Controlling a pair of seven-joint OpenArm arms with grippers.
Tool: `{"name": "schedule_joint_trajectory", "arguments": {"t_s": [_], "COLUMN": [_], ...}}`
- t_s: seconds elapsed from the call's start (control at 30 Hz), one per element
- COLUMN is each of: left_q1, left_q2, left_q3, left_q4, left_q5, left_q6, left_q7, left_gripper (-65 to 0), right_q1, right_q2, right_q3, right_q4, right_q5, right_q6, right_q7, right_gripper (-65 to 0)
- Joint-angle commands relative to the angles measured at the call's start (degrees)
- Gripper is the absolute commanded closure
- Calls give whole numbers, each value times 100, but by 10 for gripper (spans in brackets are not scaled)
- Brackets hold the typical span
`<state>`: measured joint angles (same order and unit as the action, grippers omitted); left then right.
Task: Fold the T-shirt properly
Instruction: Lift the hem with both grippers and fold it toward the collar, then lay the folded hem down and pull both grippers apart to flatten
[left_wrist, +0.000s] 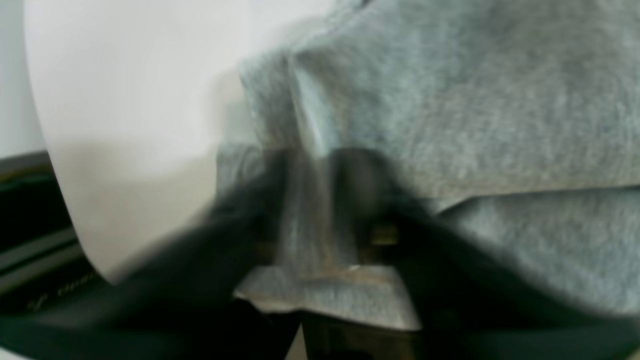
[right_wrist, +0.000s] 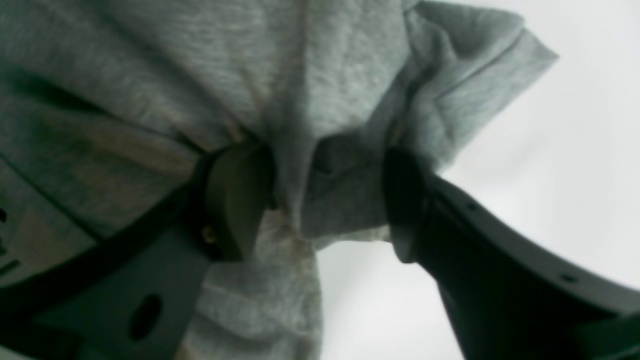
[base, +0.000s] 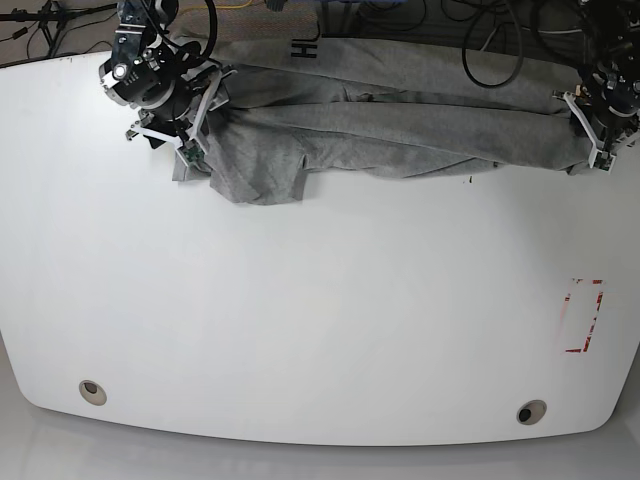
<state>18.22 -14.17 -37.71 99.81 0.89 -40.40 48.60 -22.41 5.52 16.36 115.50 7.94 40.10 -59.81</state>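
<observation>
My two grippers sit at the far edge of a white table (base: 300, 330), with the T-shirt (base: 400, 120) stretched between them as a long grey band across the twelve o'clock side.

My right gripper (right_wrist: 325, 200), at about eleven o'clock in the base view, has its jaws spread apart with a bunched fold of grey cloth hanging in the gap. The cloth touches the inner face of one finger, but I do not judge it pinched.

My left gripper (left_wrist: 325, 215), at about two o'clock in the base view, is blurred. Cloth lies between its dark fingers, and I cannot tell whether they are gripping it or standing apart.

I judge the fold barely begun. The shirt is creased lengthwise and rumpled, one sleeve (base: 262, 172) droops toward the centre, and black lettering (base: 303, 48) shows at the far edge. Smoothing, turning in the sleeves and folding the body all seem to remain.

No container is in view. A red-outlined rectangle (base: 583, 316) marks the table at four o'clock, with nothing on it.
</observation>
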Motion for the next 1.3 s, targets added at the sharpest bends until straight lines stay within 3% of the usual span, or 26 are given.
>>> {"name": "schedule_joint_trajectory", "arguments": {"t_s": [0.0,0.07,0.27,0.4,0.53,0.7,0.83,1.07,1.27], "left_q1": [-235,-402,-762,-833,-789,-551,-472,-112,-42], "left_q2": [-90,-90,15,130,147,156,130,-38,-38], "left_q3": [-22,-22,-22,-48,-40,-48,-84,-84,-75], "left_q4": [142,160,731,933,889,388,-43,-464,-473], "left_q5": [-23,-31,-163,-409,-418,-418,-418,-418,-418], "left_q6": [40,40,40,40,40,40,40,40,40], "left_q7": [85,243,745,1096,1035,824,613,428,419], "left_gripper": [-406,-453,-429,-428,-428,-426,-390,-268,-260], "right_q1": [189,268,444,479,417,162,127,4,22], "right_q2": [50,59,112,103,68,85,85,68,121], "right_q3": [215,408,865,918,672,487,461,452,452], "right_q4": [138,138,102,94,76,-109,-355,-750,-1243], "right_q5": [388,854,2287,2638,2638,2621,2252,1285,810], "right_q6": [-10,-10,-10,-10,-10,-10,-10,-10,-10], "right_q7": [95,95,87,69,69,95,113,412,790], "right_gripper": [-388,-376,-338,-274,-152,-52,-57,-55,-55]}}
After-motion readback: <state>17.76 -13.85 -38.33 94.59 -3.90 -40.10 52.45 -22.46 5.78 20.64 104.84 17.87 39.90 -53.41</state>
